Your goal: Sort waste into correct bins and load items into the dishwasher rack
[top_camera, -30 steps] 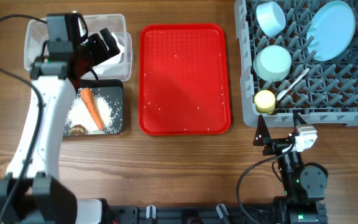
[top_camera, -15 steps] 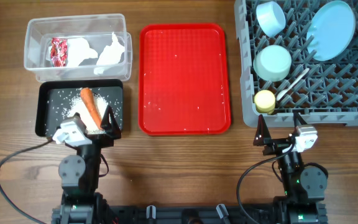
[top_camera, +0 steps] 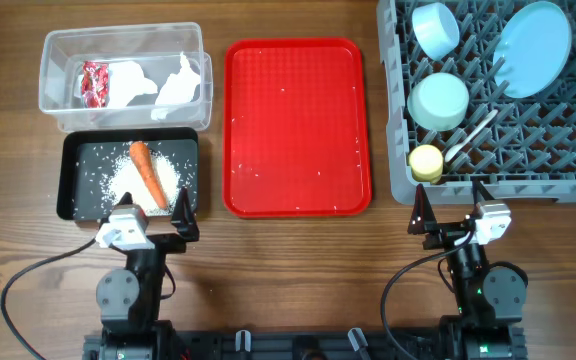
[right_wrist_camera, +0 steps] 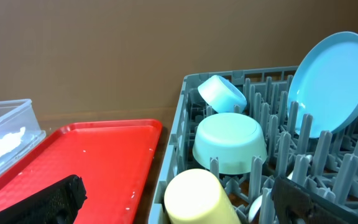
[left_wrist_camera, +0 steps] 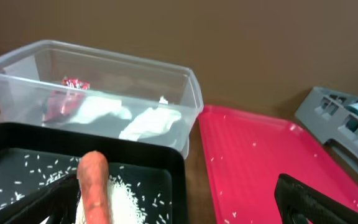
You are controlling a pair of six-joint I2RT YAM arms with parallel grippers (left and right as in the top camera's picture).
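The orange carrot (top_camera: 148,173) lies on white rice (top_camera: 126,182) in the black tray (top_camera: 73,175); the brown lump is hidden. The red-and-white wrapper (top_camera: 93,83) and napkins (top_camera: 178,85) lie in the clear tub (top_camera: 58,50). The grey rack (top_camera: 398,120) holds the blue plate (top_camera: 533,45), blue bowl (top_camera: 435,27), mint bowl (top_camera: 439,100), yellow cup (top_camera: 426,163) and spoon (top_camera: 471,137). My left gripper (top_camera: 151,215) is open and empty at the black tray's front edge, facing the carrot (left_wrist_camera: 93,183). My right gripper (top_camera: 451,215) is open and empty before the cup (right_wrist_camera: 197,196).
The flat red tray (top_camera: 298,125) lies between the bins and the rack with a few rice grains on it. It also shows in the left wrist view (left_wrist_camera: 260,162) and the right wrist view (right_wrist_camera: 86,162). Bare wood table runs along the front.
My left arm has pulled back from over the clear tub to the black tray's front edge. The right arm has not moved.
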